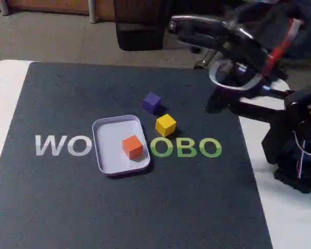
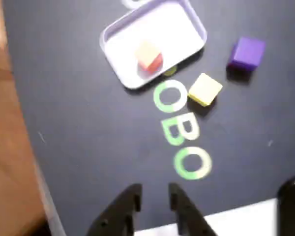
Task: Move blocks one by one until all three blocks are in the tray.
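Note:
The orange block [image 1: 132,146] [image 2: 150,56] lies inside the pale tray [image 1: 108,136] [image 2: 184,27], near its right side in the fixed view. On the dark mat just right of the tray sit the yellow block [image 1: 166,125] [image 2: 205,89] and, beyond it, the purple block [image 1: 152,102] [image 2: 247,52]. My gripper [image 2: 153,192] hangs high over the mat's edge, well away from all three blocks. Its fingers stand a narrow gap apart with nothing between them. In the fixed view the arm [image 1: 259,111] is drawn back at the right and blurred.
The dark mat [image 1: 67,197] carries white and green lettering [image 2: 179,130]. The white table [image 1: 287,218] shows around the mat. The arm's base [image 1: 298,155] stands at the right edge. Dark furniture [image 1: 140,26] lies beyond the far edge.

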